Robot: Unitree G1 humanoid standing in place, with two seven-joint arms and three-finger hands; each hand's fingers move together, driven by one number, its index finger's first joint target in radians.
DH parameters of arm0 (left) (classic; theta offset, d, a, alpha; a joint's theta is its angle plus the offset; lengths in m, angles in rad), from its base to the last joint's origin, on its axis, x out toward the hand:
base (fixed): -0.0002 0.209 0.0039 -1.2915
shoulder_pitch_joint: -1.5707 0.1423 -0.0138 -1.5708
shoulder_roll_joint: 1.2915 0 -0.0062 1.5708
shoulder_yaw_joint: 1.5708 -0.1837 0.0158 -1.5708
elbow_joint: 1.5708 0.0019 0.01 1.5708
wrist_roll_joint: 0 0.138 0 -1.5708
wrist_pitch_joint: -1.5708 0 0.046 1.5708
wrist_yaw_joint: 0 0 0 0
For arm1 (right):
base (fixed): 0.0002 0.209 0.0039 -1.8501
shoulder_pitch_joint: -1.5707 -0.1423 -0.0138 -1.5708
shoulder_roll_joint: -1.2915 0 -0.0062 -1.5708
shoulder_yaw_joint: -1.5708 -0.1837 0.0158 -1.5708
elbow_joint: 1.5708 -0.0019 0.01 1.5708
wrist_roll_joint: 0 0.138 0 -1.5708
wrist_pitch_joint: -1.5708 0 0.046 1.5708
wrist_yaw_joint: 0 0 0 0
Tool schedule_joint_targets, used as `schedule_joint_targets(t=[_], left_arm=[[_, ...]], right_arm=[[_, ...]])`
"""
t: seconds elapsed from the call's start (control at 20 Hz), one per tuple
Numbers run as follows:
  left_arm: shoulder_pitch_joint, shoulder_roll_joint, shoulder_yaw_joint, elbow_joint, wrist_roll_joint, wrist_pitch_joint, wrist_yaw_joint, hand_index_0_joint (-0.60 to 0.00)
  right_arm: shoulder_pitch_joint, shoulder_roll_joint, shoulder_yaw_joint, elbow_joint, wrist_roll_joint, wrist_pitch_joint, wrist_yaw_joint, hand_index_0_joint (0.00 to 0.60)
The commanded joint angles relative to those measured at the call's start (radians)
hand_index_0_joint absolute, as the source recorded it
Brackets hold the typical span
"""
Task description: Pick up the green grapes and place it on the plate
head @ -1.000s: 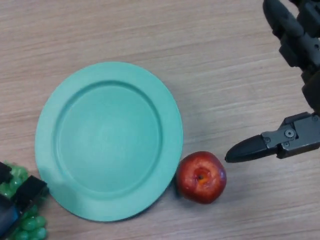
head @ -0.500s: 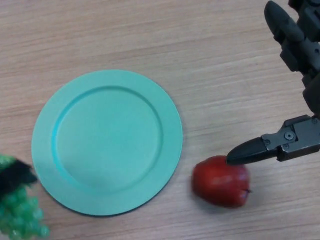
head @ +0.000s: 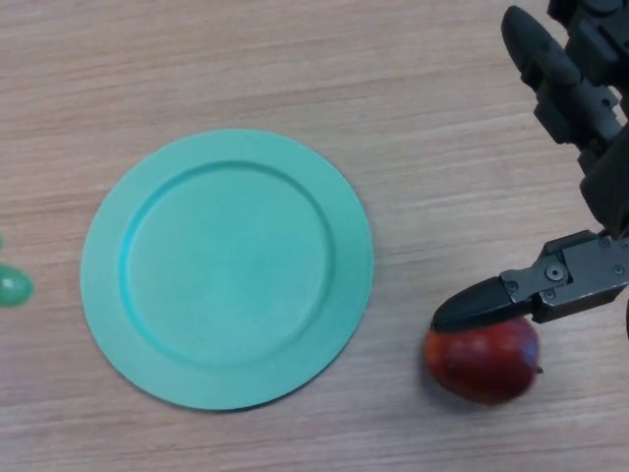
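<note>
Only a small green bit of the grapes (head: pixel 12 286) shows, at the far left edge of the head view, level with the plate's middle. The round teal plate (head: pixel 227 267) lies left of centre with nothing on it. My left hand does not show. My right hand (head: pixel 578 279) comes in at the right, open, its fingers stretched along the upper right edge. Its thumb points left, with the tip over the top of a red apple (head: pixel 484 360).
The red apple lies on the wooden table (head: pixel 295 69) near the front right, a short gap right of the plate's rim. I cannot tell whether the thumb touches it.
The grapes and my left hand have left the lower left corner; only a green sliver stays at the left edge. The apple has moved right, away from the plate's rim, under my right thumb.
</note>
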Motion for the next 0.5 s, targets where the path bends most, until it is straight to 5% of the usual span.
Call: schedule_joint_targets(t=[0.05, 0.1, 0.2, 0.25, 0.4, 0.5], left_arm=[[-0.034, 0.033, -0.044, -0.051, 0.047, 0.0, 0.119, -0.6], [-0.038, 0.015, -0.107, -0.011, 0.223, -0.099, 0.175, -0.6], [-0.035, 0.0, -0.167, 0.011, 0.295, -0.073, 0.172, -0.6], [-0.031, -0.002, -0.167, 0.011, 0.294, -0.071, 0.168, -0.55], [-0.021, -0.002, -0.141, 0.03, 0.323, -0.086, 0.165, -0.15], [-0.029, 0.005, -0.13, 0.023, 0.28, -0.033, 0.161, 0.0]], right_arm=[[-0.035, -0.02, -0.036, -0.051, 0.013, -0.151, -0.006, 0.0], [-0.036, -0.016, -0.038, -0.051, 0.01, -0.15, -0.001, 0.0], [-0.031, -0.013, -0.047, -0.051, 0.013, -0.151, 0.007, 0.0], [-0.031, -0.013, -0.048, -0.051, 0.013, -0.151, 0.007, 0.0], [-0.034, -0.012, -0.043, -0.051, 0.003, -0.145, 0.008, 0.0], [-0.048, 0.0, -0.037, -0.051, -0.013, -0.124, 0.017, 0.0]])
